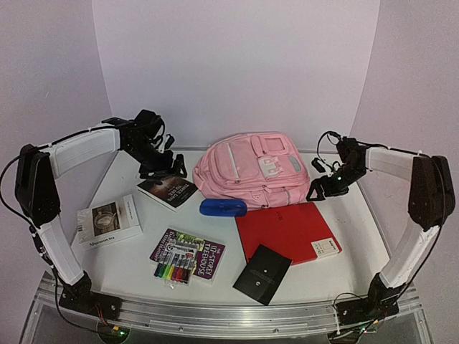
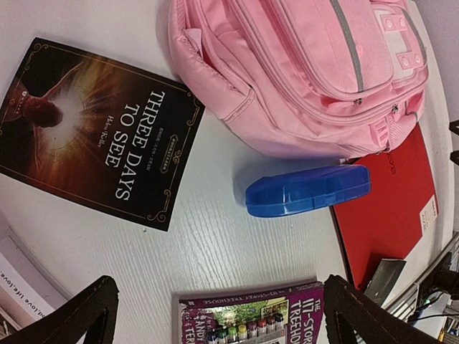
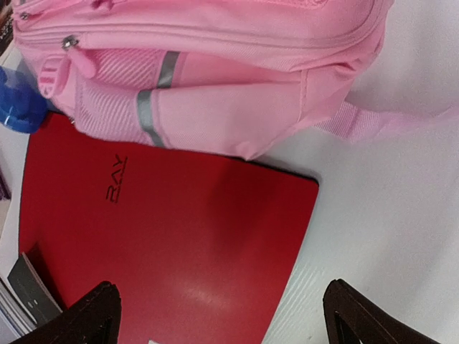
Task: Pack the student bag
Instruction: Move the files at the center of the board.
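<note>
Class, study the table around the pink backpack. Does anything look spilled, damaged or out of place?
Nothing is spilled or damaged. Only some overlaps: the backpack rests on the far edge of the red folder, the black pouch covers its near corner, and the markers lie on the purple book.

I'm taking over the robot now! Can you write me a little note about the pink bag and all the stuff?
Left gripper: open, empty, above the dark book to the left of the student bag.
Right gripper: open, empty, above the red notebook by the bag's right side.
Bag: lying at the back of the table, zips look shut.
In front of it: blue case, treehouse book with marker pens, white box, black pouch.
Done: nothing packed that I can see.
Left: open the bag and put the things in.
</note>
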Controlling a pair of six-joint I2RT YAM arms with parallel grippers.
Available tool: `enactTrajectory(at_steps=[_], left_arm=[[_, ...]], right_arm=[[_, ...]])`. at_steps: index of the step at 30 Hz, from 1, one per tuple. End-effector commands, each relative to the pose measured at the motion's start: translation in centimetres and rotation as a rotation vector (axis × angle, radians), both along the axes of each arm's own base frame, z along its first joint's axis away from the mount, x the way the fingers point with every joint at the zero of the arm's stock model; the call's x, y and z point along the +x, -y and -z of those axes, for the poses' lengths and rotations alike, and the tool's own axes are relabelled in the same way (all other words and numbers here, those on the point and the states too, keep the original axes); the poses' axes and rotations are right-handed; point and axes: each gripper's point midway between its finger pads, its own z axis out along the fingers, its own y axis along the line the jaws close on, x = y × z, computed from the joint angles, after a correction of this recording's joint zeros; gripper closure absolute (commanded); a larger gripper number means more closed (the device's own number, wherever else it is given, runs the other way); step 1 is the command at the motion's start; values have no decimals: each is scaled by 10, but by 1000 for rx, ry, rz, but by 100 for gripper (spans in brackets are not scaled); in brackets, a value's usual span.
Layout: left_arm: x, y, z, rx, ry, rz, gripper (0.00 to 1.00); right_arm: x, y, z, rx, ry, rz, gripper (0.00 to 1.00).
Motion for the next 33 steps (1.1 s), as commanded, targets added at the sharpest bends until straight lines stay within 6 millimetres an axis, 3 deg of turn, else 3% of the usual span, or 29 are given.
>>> enactTrajectory(at_steps=[1,7,11,17,23,28,33], left_arm=[[18,15,-29,-73,60,2,0],[21,18,-34,-96,61,-9,0],[27,21,-33,-107,60,-20,0],[53,31,-46,-202,74,-55,0],[110,41,-68,-366,82,-148,0],[144,58,-44,-406,18,-216,0],[156,60,2,-388,-82,-305,5]], right_arm=[[36,-4,14,-2,-7,10,2],[57,-7,51,-10,-65,7,2],[49,-11,74,8,-126,-7,2],[1,-18,89,70,-231,-40,2],[-48,-16,92,77,-315,-98,2],[-78,-13,88,61,-356,-146,3],[-67,-10,62,40,-274,-122,3]])
